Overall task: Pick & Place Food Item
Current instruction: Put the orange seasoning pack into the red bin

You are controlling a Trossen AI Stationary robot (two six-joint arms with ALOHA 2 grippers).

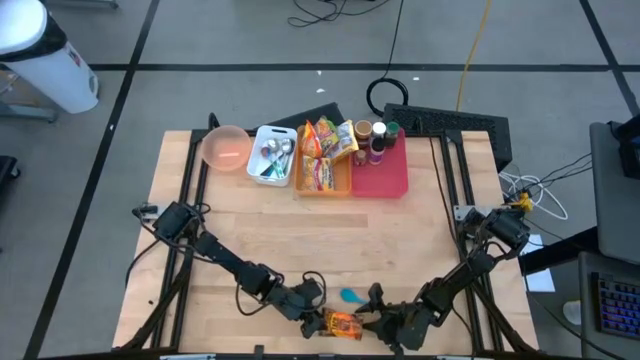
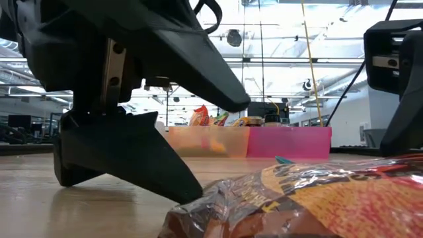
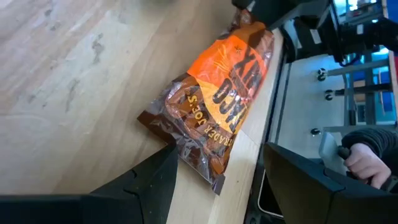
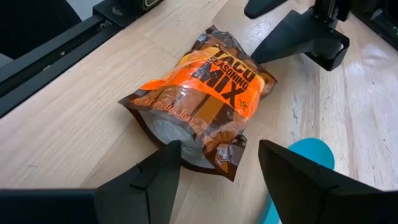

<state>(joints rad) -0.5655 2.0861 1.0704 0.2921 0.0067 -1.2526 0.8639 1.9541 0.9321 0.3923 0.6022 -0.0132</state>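
An orange and brown taco seasoning packet (image 1: 342,324) lies flat on the wooden table, close to its near edge. My left gripper (image 1: 314,318) stands open at the packet's left end, with that end (image 3: 205,165) between its fingers. My right gripper (image 1: 372,322) stands open at the packet's right end, with the clear brown end (image 4: 208,152) between its fingers. Both come in low and slanting down. The low view shows the packet (image 2: 310,205) up close, with a dark finger (image 2: 132,158) resting its tip on the table beside it. My left gripper has one fingertip (image 3: 168,158) right at the packet's corner (image 3: 186,152); I cannot tell whether it touches. My right gripper has one fingertip (image 4: 165,158) at the edge of the packet's clear end (image 4: 186,149); whether they touch, I cannot tell. The packet lies flat on the table.
A turquoise utensil (image 1: 350,296) lies just beyond the packet. Along the far edge stand a pink bowl (image 1: 226,147), a white bin of cutlery (image 1: 273,157), an orange bin of snack packets (image 1: 322,160) and a pink bin of bottles (image 1: 382,165). A person's hand (image 3: 364,163) shows beyond the near edge.
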